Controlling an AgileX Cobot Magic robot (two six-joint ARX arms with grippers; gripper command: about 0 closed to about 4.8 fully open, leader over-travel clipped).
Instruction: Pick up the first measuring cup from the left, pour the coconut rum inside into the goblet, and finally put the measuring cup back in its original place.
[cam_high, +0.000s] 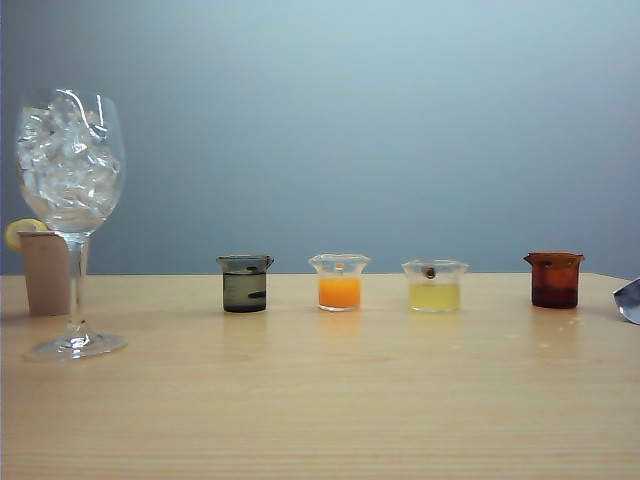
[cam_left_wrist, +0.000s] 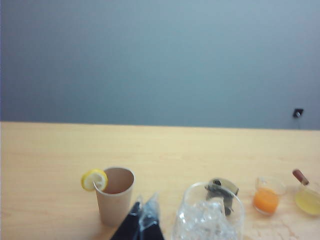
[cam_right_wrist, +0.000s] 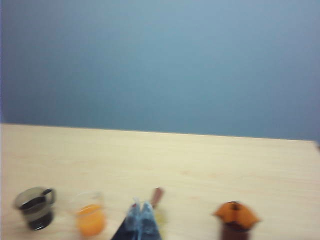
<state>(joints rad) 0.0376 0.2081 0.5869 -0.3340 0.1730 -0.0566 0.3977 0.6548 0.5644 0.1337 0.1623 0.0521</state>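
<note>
1. A pale wooden surface (cam_high: 320, 400) carries a row of four small cups before a blue-grey wall.
2. The first measuring cup (cam_high: 245, 283), smoky grey-green, stands upright at the left end of the row, its coconut rum (cam_high: 244, 293) looking dark inside.
3. The goblet (cam_high: 70, 215), filled with ice, stands well to its left, beside a paper cup (cam_high: 46, 272) bearing a lemon slice (cam_high: 20, 231).
4. Rightward follow an orange cup (cam_high: 339, 282), a yellow cup (cam_high: 434, 285) and an amber-brown cup (cam_high: 554, 279).
5. The left end effector (cam_left_wrist: 142, 220), fingers together, hovers near the goblet, holding nothing.
6. The right end effector (cam_right_wrist: 142, 220), fingers together, hovers at a distance from the yellow cup, empty.
</note>
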